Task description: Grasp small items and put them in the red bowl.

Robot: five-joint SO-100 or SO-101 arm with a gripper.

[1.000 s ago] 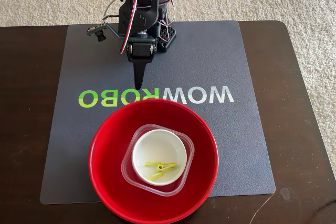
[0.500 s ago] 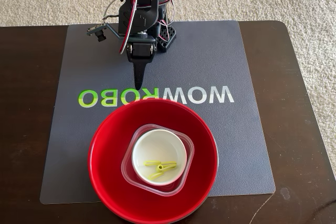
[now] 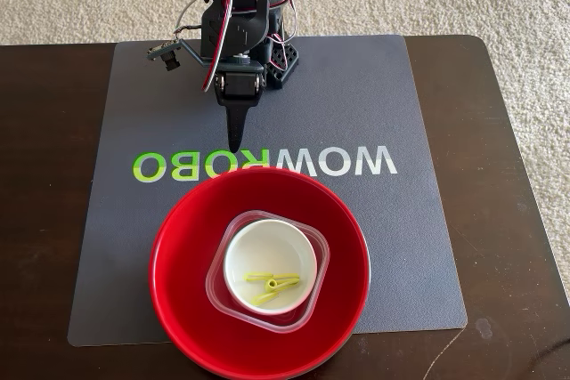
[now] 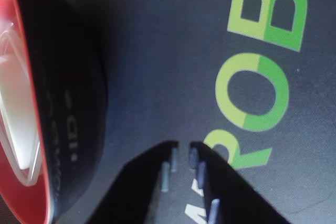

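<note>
The hand [image 3: 234, 144], empty and seemingly almost closed, points down just behind the red bowl [image 3: 178, 246], which holds the nested items.

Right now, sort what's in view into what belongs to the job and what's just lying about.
Job:
- red bowl
- clear tub in the red bowl
- white bowl in the tub
- yellow-green clip in the white bowl
- gripper

Lying about:
- grey mat
- table

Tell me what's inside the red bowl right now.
The red bowl holds a clear tub, a white bowl nested in the tub, and a yellow-green clip in the white bowl. Anything beneath that stack is hidden; no black piece shows.
</note>
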